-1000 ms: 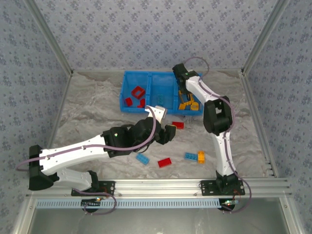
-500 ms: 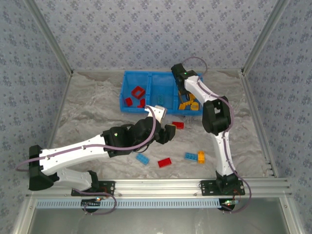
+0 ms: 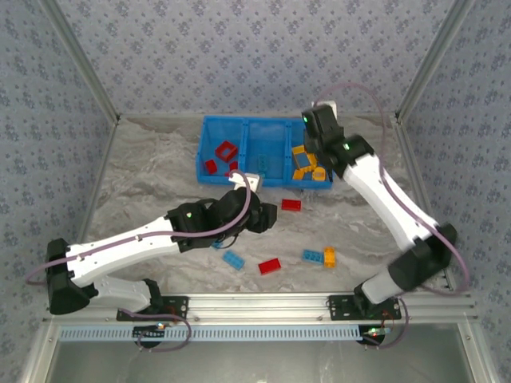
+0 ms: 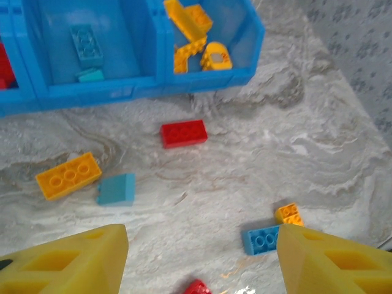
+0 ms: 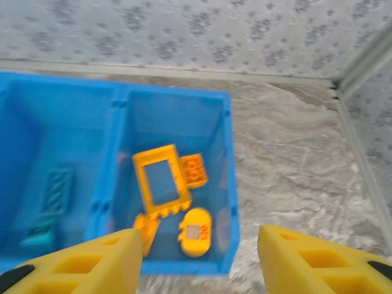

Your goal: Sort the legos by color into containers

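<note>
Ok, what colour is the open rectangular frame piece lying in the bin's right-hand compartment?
The frame is orange-yellow. It shows best in the right wrist view.

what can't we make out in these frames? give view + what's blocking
- Left wrist view: red brick cut by the bottom edge; left compartment cut by the left edge, contents uncountable.
- Right wrist view: blurred; orange piece partly behind a finger of the right gripper.
- Top view: left arm hides whatever lies under it; middle compartment contents too small to read.
</note>
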